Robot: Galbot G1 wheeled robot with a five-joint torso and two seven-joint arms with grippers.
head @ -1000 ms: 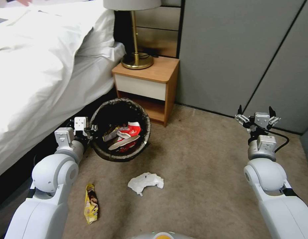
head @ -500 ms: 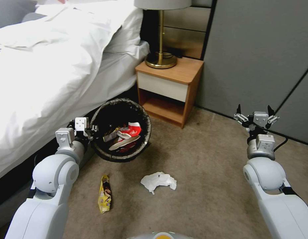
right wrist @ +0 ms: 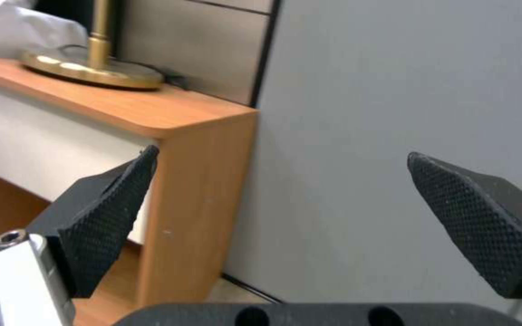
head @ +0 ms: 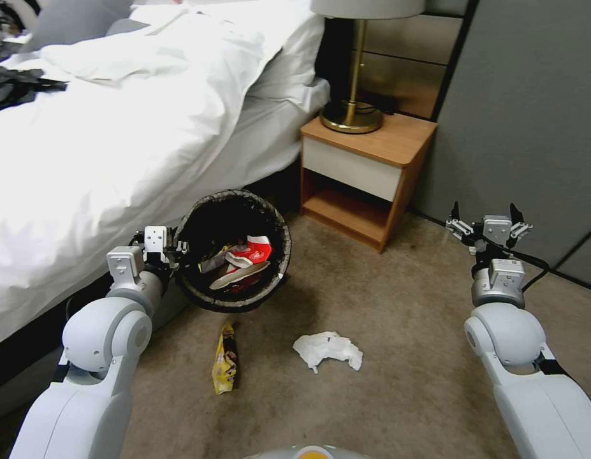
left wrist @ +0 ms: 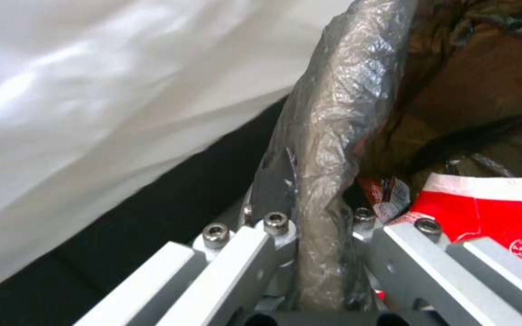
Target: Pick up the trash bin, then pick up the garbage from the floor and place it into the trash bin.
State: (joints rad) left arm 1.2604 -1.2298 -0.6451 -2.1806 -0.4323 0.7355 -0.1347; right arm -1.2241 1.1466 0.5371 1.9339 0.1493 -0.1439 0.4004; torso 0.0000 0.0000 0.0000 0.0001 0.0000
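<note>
From the head camera I see my left gripper [head: 174,250] clamped on the near-left rim of the small round trash bin [head: 277,223], which is lined with a dark brown-black plastic bag folded over its edge; the bin hangs tilted toward me beside the white-sheeted bed [head: 116,140], so I look straight into its mouth. In the left wrist camera the bag-wrapped rim [left wrist: 327,149] runs between the two metal fingers [left wrist: 237,253], which pinch it from both sides. Inside the bin lie crushed red-and-white paper cups [head: 247,255] among other dark litter that I cannot make out. On the flat beige-grey carpet floor [head: 403,306] two pieces of garbage lie in front of the bin: a long yellow snack wrapper [head: 226,357] just below it, and a crumpled white tissue [head: 327,349] a little to the right of the wrapper, apart from it. My right gripper [head: 488,220] is held up in the air well to the right, with its black textured pads [right wrist: 110,217] spread wide and nothing between them, facing the grey wall panel [right wrist: 394,113]. A wooden nightstand with a white drawer front [head: 365,169] stands between the bed and the wall, with a brass-based lamp [head: 351,115] on top.
</note>
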